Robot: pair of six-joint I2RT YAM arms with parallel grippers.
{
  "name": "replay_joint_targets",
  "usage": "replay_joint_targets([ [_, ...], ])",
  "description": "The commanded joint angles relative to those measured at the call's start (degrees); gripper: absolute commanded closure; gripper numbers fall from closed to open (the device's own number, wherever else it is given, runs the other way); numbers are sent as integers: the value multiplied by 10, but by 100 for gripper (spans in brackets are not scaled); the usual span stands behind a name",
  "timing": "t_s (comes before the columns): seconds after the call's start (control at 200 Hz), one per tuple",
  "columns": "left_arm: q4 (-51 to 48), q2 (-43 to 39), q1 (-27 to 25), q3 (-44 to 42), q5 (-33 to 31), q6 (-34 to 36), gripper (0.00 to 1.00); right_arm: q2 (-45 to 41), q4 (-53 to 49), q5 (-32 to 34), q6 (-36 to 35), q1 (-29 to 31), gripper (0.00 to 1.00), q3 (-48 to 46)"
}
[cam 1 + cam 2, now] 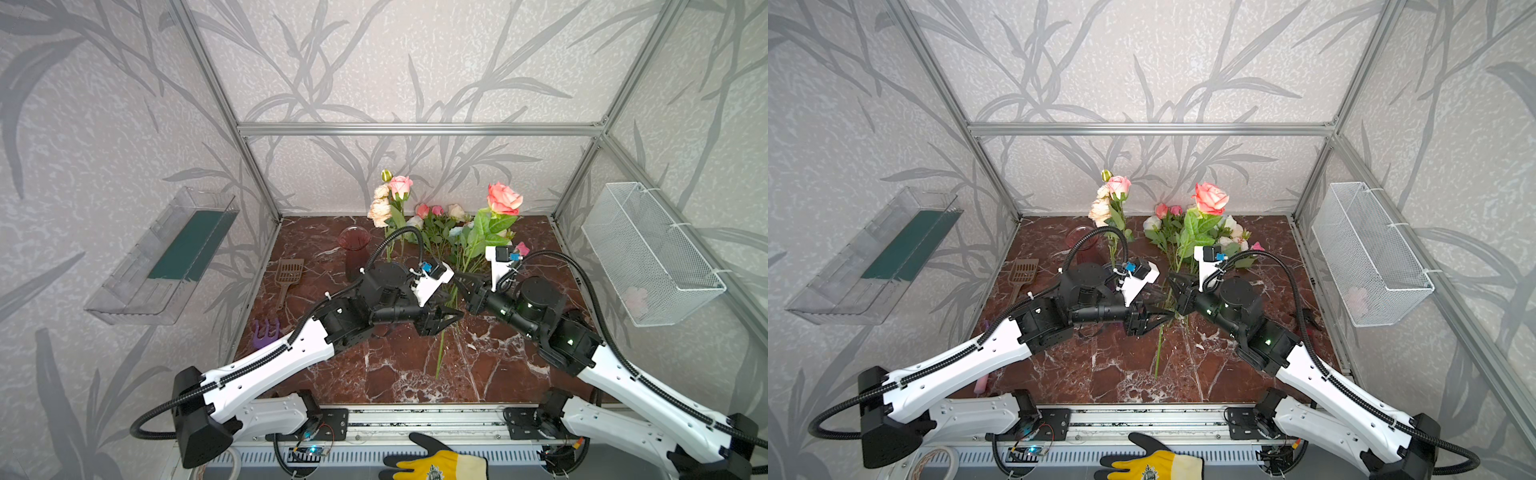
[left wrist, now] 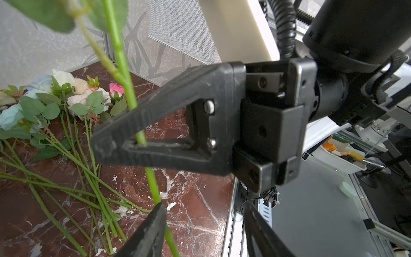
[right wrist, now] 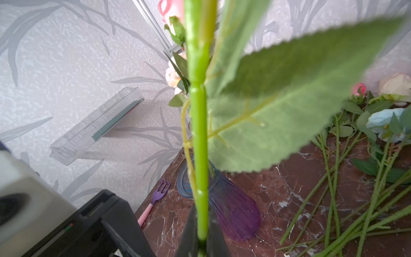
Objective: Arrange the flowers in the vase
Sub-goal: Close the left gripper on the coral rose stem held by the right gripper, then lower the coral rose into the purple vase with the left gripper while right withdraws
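Flowers (image 1: 436, 232) lie in a loose heap toward 12 to 1 o'clock on the red marbled surface (image 1: 374, 374), with their heads to the back wall and their stems fanned toward the middle. One of them, a coral rose (image 1: 504, 198), stands clear above the heap. The right hand (image 1: 460, 283) is clamped on its green stem (image 3: 199, 133), and in the right wrist view both fingers press together on it. The head is high toward 12 o'clock and the cut end points toward 6 o'clock.

The left hand (image 1: 452, 319) sits just at 6 o'clock of the right hand, around the same stem. Its fingers (image 2: 151, 231) stand apart: the stem passes right at the tip of one, touching or nearly so, and the other is well apart from it.

The vase (image 1: 354, 249), of reddish-purple glass, stands upright at 11 o'clock. Just at 3 o'clock of it a pink rose (image 1: 400, 185) and cream heads (image 1: 380, 210) rise upright. The left arm hides their stem feet, so I cannot tell whether they stand in the vase.

A brown slotted scoop (image 1: 289, 272) lies at 9 to 10 o'clock near the vase, and a purple hand rake (image 1: 266, 332) at 8 o'clock. A clear tray (image 1: 137, 291) hangs on the wall at 9 o'clock and a white wire basket (image 1: 652, 257) at 3 o'clock. A yellow glove (image 1: 436, 463) lies on the front rail at 6 o'clock.
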Motion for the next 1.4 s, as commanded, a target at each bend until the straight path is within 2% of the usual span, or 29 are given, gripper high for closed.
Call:
replay_joint_targets([
  [0.0, 10, 10, -1, 9, 8, 0, 51, 5, 27, 26, -22, 11, 98, 23],
  [0.255, 17, 4, -1, -4, -58, 2, 70, 5, 41, 17, -11, 22, 99, 25],
  [0.34, 10, -4, -1, -3, -78, 9, 71, 0, 36, 19, -18, 23, 99, 27],
  [0.37, 10, -10, 1, -4, -83, 10, 69, -2, 31, 23, -21, 23, 99, 27],
  [0.46, 16, -28, 3, -13, -99, 13, 51, -11, 42, 42, -29, 23, 99, 16],
  [0.525, 7, -36, 5, -9, -110, 20, 45, -19, 41, 53, -33, 23, 99, 12],
  [0.62, 4, -33, 10, -7, -103, 17, 40, -23, 40, 50, -32, 23, 99, 14],
  [0.79, 1, 12, 13, 9, -31, 0, 42, -9, 61, 24, -9, 23, 99, 12],
  [0.89, 20, 22, 13, 3, 0, -11, 49, 0, 75, 16, 4, 24, 99, 6],
  [1.015, 42, 13, 13, -11, -9, -16, 75, 11, 79, 6, 9, 28, 99, 8],
  [1.16, 61, -12, 13, -30, -47, -12, 99, 14, 76, 1, 9, 30, 98, 9],
  [1.225, 68, -22, 14, -37, -61, -12, 100, 16, 70, -7, 7, 30, 95, 15],
  [1.27, 70, -26, 14, -39, -70, -12, 100, 18, 62, -9, 7, 30, 89, 21],
  [1.335, 71, -33, 16, -40, -79, -10, 100, 17, 66, -16, 4, 31, 71, 22],
  [1.395, 74, -43, 20, -43, -92, -11, 100, 12, 62, -17, 0, 32, 63, 24],
])
